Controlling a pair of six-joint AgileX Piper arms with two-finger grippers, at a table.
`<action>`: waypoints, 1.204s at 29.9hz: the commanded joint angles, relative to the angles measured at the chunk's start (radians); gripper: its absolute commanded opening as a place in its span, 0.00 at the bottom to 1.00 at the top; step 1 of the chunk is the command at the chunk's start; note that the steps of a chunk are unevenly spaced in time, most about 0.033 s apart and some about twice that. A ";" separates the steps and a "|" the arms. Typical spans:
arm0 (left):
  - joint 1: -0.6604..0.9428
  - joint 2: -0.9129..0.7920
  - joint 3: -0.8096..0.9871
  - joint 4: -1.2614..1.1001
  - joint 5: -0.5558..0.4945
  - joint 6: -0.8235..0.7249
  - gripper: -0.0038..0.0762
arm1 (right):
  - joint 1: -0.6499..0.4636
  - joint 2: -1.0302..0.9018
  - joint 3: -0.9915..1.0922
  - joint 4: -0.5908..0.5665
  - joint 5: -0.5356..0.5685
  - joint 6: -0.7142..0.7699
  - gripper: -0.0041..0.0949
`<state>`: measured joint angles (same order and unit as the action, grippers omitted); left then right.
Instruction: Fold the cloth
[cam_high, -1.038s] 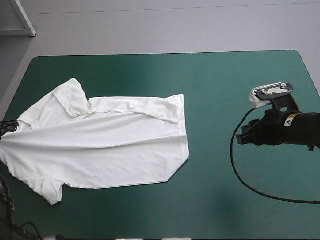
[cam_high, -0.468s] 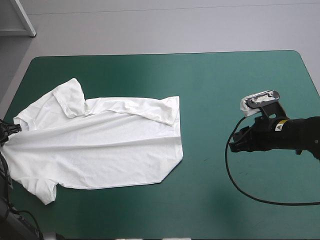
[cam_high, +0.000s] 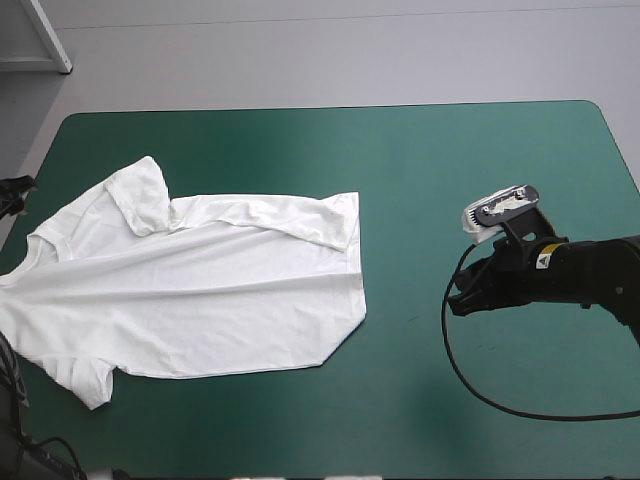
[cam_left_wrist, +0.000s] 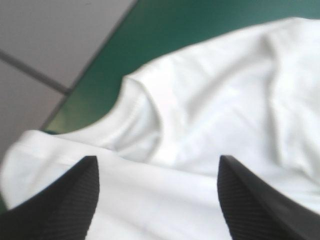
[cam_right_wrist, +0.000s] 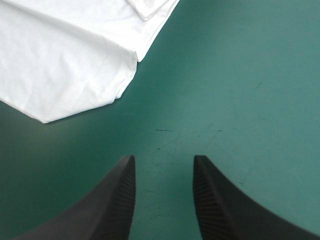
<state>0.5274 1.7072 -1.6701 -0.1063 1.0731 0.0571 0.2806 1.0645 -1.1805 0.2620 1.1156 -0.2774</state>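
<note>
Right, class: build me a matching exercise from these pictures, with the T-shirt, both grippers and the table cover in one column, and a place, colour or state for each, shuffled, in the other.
Column one:
1. T-shirt
2. left gripper
3. right gripper
4. table cover

Column two:
A. open, over bare green surface
B. teal-green
C. spread out on the table's left half
D. open, over white cloth

Pairs: 1-C, 2-D, 3-A, 4-B.

From my station I see the bench (cam_high: 420, 160) under its teal-green cover, corners rounded, with a few faint scuffs (cam_right_wrist: 165, 131) on it. Grey floor (cam_high: 350, 55) lies past its 12 o'clock edge; a white frame leg (cam_high: 50, 38) stands at 11 o'clock.
</note>
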 joint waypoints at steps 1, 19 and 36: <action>-0.089 -0.112 -0.029 -0.185 0.104 0.126 0.66 | 0.000 -0.015 -0.023 -0.043 -0.075 0.032 0.41; -1.173 -0.270 0.336 0.038 -0.030 -0.190 0.67 | -0.002 -0.006 -0.055 -0.140 -0.222 0.150 0.68; -1.378 -0.022 0.519 0.081 -0.274 -0.344 0.67 | -0.002 0.140 -0.126 -0.140 -0.207 0.111 0.68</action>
<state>-0.8454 1.6927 -1.1303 -0.0181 0.8336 -0.2746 0.2806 1.1965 -1.2680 0.1216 0.9641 -0.1492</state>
